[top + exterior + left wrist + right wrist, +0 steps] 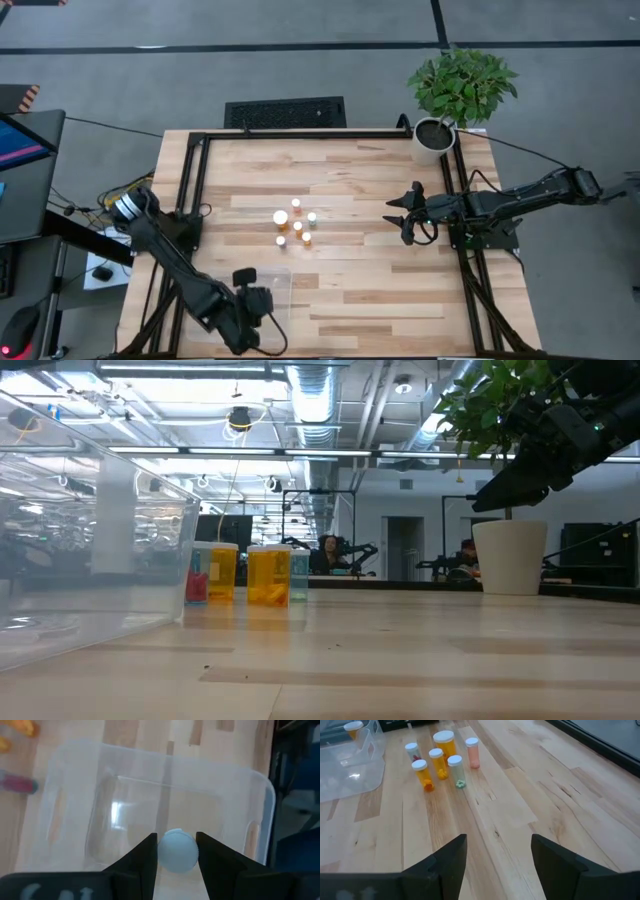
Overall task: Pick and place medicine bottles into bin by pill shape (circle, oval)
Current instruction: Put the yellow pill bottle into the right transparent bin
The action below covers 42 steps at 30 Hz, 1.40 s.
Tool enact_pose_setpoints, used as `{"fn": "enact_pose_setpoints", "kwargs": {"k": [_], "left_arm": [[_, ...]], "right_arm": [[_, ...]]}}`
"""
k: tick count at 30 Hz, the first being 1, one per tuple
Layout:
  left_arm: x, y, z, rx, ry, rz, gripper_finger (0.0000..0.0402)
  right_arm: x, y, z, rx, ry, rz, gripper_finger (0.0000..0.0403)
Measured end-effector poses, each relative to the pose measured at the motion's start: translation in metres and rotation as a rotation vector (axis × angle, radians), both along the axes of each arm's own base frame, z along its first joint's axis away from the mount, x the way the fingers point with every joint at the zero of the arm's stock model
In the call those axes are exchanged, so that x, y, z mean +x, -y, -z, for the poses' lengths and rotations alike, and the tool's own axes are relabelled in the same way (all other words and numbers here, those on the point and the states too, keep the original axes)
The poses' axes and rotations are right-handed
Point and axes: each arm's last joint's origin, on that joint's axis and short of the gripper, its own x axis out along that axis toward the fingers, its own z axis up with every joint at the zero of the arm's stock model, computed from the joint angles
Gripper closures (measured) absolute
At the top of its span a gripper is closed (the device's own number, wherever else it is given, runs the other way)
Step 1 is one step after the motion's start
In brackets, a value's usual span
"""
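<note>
Holding a white-capped medicine bottle over the clear bin, left gripper clamped; right gripper wide, beyond the clustered bottles.

Two dark, jointed arms, the left arm with a silver-ringed base.

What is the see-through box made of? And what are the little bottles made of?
The bin looks like clear, glossy plastic: the table's wood shows through it and its walls catch reflections. The medicine bottles look like tinted see-through plastic with matte white caps; pills show inside them.
</note>
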Motion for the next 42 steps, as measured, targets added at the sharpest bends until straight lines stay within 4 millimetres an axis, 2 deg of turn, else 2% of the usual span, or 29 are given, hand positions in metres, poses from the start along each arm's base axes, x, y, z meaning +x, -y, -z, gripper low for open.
{"fn": "enact_pose_setpoints", "kwargs": {"k": [10,18,26,36,42], "left_arm": [[0.005,0.016,0.027,0.075,-0.064,0.031,0.0284],[0.004,0.014,0.027,0.137,-0.027,0.015,0.0284],[0.007,0.023,0.046,0.154,-0.041,0.010,0.0284],[0.007,0.024,0.045,0.149,-0.035,0.002,0.0284],[0.008,0.024,0.045,0.149,-0.035,0.002,0.0268]], "right_arm": [[0.000,0.000,0.000,-0.001,-0.002,0.000,0.0168],[0.000,0.000,0.000,-0.001,-0.002,0.000,0.0168],[0.000,0.000,0.000,-0.001,-0.002,0.000,0.0168],[0.000,0.000,0.000,-0.001,-0.002,0.000,0.0168],[0.000,0.000,0.000,-0.001,-0.002,0.000,0.0168]]}}
